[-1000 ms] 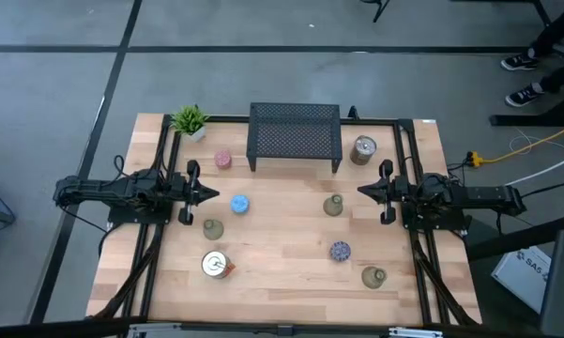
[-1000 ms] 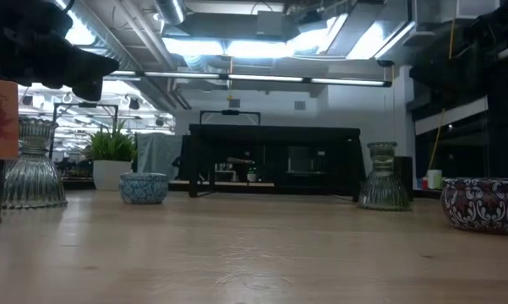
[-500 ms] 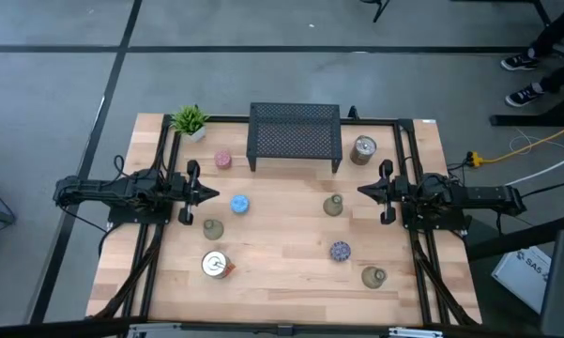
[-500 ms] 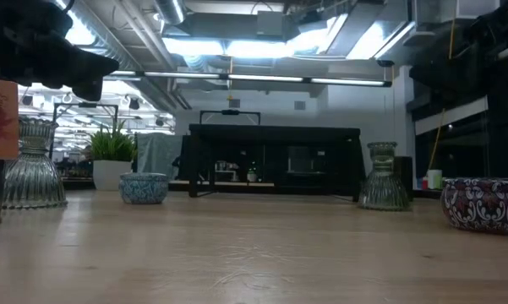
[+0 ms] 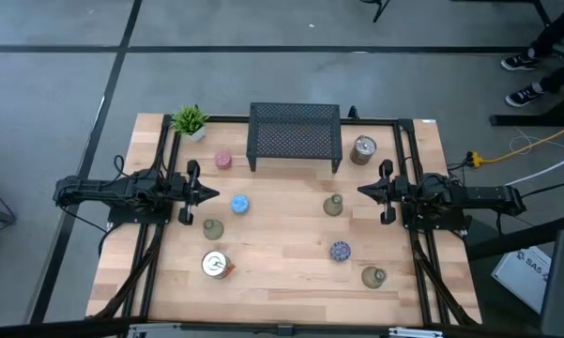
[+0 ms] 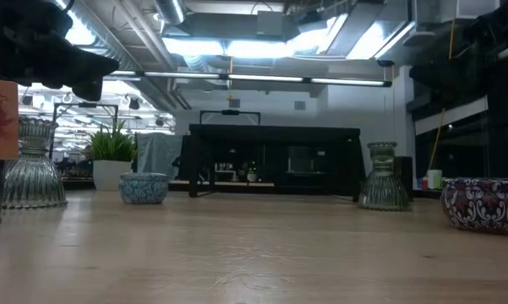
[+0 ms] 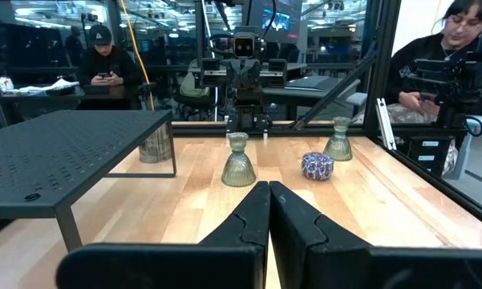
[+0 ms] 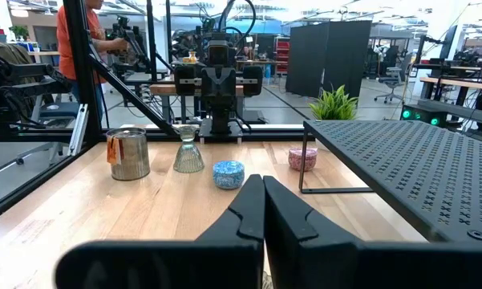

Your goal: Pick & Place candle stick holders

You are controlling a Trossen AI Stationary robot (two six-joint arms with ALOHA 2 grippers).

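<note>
Several small holders stand on their bases on the wooden table: pink [image 5: 223, 160], light blue [image 5: 239, 203], olive-grey [image 5: 213, 228] and silver [image 5: 215, 265] on the left; silver [image 5: 363, 149], olive-grey [image 5: 333, 206], speckled dark blue [image 5: 340, 251] and olive-grey [image 5: 373, 276] on the right. My left gripper [image 5: 216, 194] is shut and empty at the table's left side, fingertips just left of the light blue holder. My right gripper [image 5: 360, 191] is shut and empty at the right side, near the olive-grey holder. Its shut fingers show in the right wrist view [image 8: 262, 186]; the left ones show in the left wrist view [image 7: 269, 191].
A black wire-mesh rack [image 5: 296, 137] stands at the table's far middle. A small green potted plant [image 5: 190, 120] stands at the far left corner. Black frame rails [image 5: 160, 169] run along both sides. People show in the room beyond the table.
</note>
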